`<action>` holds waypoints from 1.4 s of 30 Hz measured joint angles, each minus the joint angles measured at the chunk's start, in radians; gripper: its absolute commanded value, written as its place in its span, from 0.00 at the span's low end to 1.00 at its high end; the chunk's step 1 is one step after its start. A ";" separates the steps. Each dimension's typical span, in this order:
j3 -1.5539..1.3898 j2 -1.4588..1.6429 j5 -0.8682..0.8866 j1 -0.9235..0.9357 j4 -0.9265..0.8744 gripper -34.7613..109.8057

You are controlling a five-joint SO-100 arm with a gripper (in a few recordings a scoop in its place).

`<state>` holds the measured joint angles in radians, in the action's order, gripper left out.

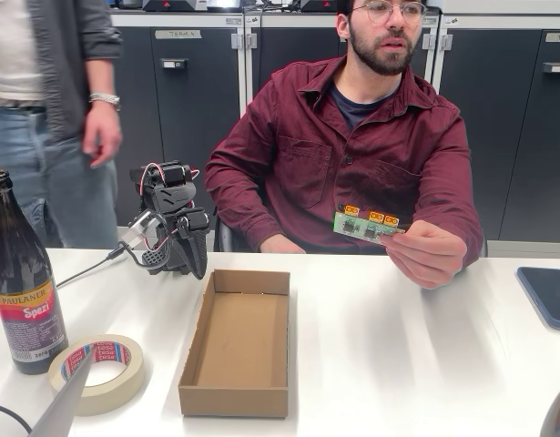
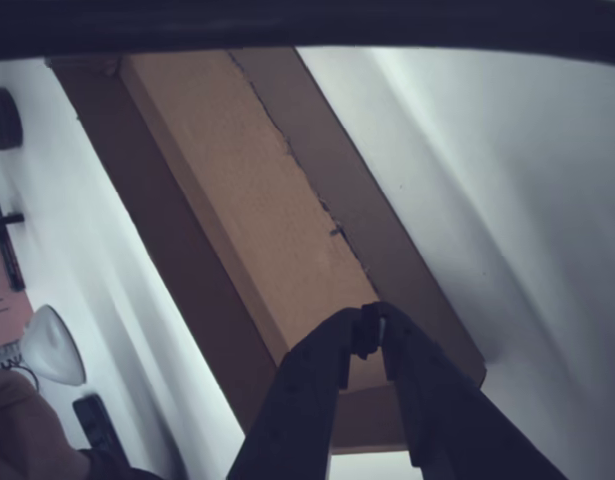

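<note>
My black arm is folded at the back left of the white table, and its gripper (image 1: 196, 264) points down just behind the far left corner of an open, empty cardboard box (image 1: 239, 341). In the wrist view the gripper (image 2: 372, 325) is shut, fingertips touching with nothing between them, by the far end of the box (image 2: 247, 190). A seated person in a dark red shirt holds a small green circuit board (image 1: 366, 225) with orange parts in one hand (image 1: 430, 253), above the table to the right of the box.
A brown Paulaner Spezi bottle (image 1: 20, 282) stands at the left edge, with a roll of masking tape (image 1: 97, 371) beside it. A phone (image 1: 548, 296) lies at the right edge. A second person stands behind the table at the left.
</note>
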<state>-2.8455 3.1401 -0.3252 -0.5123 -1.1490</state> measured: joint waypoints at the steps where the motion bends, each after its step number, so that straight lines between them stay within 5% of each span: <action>1: -0.003 0.000 0.015 -0.008 0.006 0.21; 14: -0.123 0.161 0.005 -0.071 -0.020 0.24; 27: 0.314 -0.545 0.150 -0.097 -0.084 0.21; 42: 0.614 -0.744 0.344 -0.272 -0.261 0.21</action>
<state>-2.2319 2.3961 0.0184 -0.7839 -1.4097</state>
